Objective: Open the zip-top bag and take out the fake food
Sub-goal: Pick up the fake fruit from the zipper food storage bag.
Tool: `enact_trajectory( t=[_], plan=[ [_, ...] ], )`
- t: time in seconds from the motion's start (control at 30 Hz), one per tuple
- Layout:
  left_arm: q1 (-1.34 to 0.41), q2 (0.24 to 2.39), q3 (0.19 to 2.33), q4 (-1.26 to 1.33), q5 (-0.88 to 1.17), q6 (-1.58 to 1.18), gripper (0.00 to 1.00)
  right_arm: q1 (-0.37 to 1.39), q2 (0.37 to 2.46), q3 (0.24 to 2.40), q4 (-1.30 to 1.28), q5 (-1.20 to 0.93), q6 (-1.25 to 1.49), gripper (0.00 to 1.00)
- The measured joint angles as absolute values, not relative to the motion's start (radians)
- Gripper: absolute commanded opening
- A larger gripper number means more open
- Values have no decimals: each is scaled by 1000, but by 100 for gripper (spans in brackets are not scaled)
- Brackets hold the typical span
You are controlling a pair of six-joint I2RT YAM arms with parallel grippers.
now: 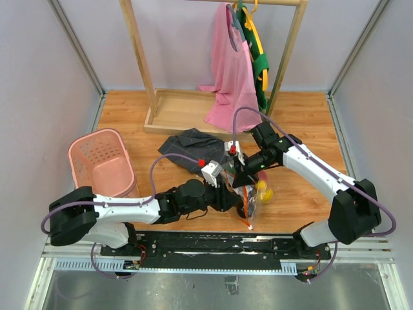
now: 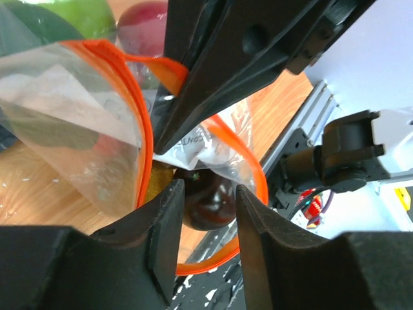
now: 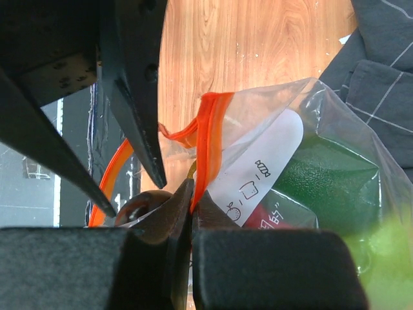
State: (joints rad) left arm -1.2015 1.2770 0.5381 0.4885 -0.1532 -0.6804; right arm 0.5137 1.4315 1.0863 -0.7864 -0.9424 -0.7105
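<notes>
The bag (image 1: 250, 205) lay on the wooden table (image 1: 310, 116) just in front of the arm bases, near the middle of the near edge, with both arms reaching into it. The right end effector (image 3: 192, 205) had its fingers together, clamped on the bag's orange zip strip (image 3: 208, 139) at one lip of the mouth and holding that lip up. The mouth stood open. The left end effector (image 2: 208, 194) was pushed into the opening with its fingers apart, one on each side of a dark brownish plastic fruit (image 2: 208, 210) that sat just inside the mouth. Whether those fingers pressed on the fruit or only flanked it could not be told. Through the clear plastic, the right wrist view showed a white label (image 3: 258, 171) and, behind it, a dark green fruit (image 3: 326, 171). Beyond the strip, the left wrist view showed a lime green fruit (image 2: 90, 13) and a red one (image 2: 145, 19); whether they were inside the bag was unclear. From above, a yellow fruit (image 1: 263, 192) showed at the bag's right side. A grey checked cloth (image 1: 187, 143) lay crumpled just beyond the bag, and a pink slotted basket (image 1: 84, 152) stood well to the left. At the back of the table stood a wooden rack (image 1: 139, 58) with a pink garment (image 1: 229, 77) and a green one (image 1: 259, 71) hanging from it.
</notes>
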Motion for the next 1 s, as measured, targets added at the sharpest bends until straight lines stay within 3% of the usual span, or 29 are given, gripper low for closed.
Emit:
enact_trajectory(
  t=[0.17,0.3,0.43,0.57,1.0],
  plan=[
    [-1204,1348,544,481,-151,-682,42,514,1431,1089,-786,-942,-707,2],
    [-1205,1398,552,467,-146,-685,52,514,1431,1089,-786,-942,-706,2],
    [-1206,1431,577,459,-132,-681,69,514,1431,1089,-785,-942,-699,2],
    [-1207,1449,604,443,-124,-680,75,514,1431,1089,-783,-941,-686,2],
    [-1207,1545,611,474,-118,-714,77,514,1459,1089,-773,-923,-648,2]
  ],
)
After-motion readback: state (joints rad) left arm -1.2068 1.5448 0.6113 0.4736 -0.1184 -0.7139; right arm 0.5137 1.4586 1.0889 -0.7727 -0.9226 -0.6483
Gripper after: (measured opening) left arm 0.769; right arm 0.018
